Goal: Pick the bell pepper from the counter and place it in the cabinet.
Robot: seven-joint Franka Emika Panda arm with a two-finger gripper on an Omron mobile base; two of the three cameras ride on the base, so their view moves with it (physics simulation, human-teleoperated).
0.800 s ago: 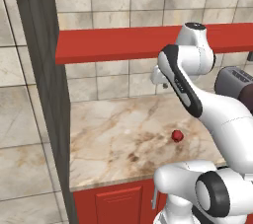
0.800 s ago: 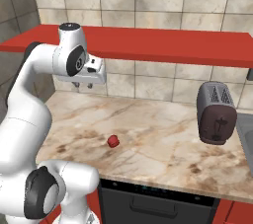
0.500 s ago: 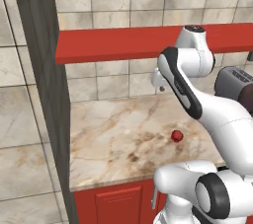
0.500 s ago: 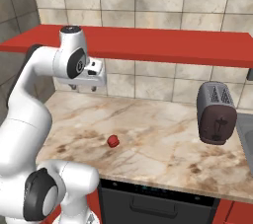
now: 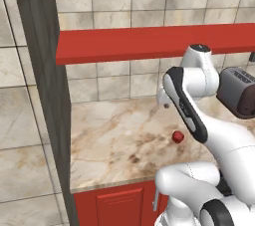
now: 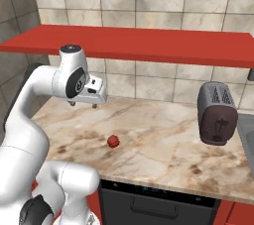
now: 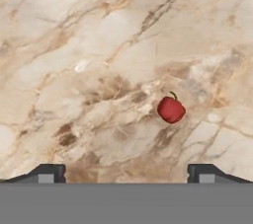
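Observation:
The bell pepper (image 5: 178, 137) (image 6: 113, 141) is a tiny glossy red fruit lying alone on the beige marble counter (image 5: 114, 135) (image 6: 163, 140). From the hand view the bell pepper (image 7: 171, 109) sits right of centre on the counter (image 7: 89, 60), its dark stem pointing up. My gripper (image 5: 164, 101) (image 6: 83, 104) (image 7: 126, 173) hangs open above the counter, behind and left of the pepper, with nothing between its fingertips (image 7: 47, 173). Above it run the long red boards of the cabinet (image 5: 149, 43) (image 6: 139, 43), with a dark grey side panel (image 5: 45, 95) on the left.
A dark toaster (image 5: 241, 98) (image 6: 217, 112) stands on the counter to the right. The tiled wall closes the back. A dark appliance front (image 6: 149, 201) sits under the counter's front edge, beside red doors (image 5: 117, 205).
The hand has dropped lower toward the counter, away from the red shelf. The bell pepper has not moved.

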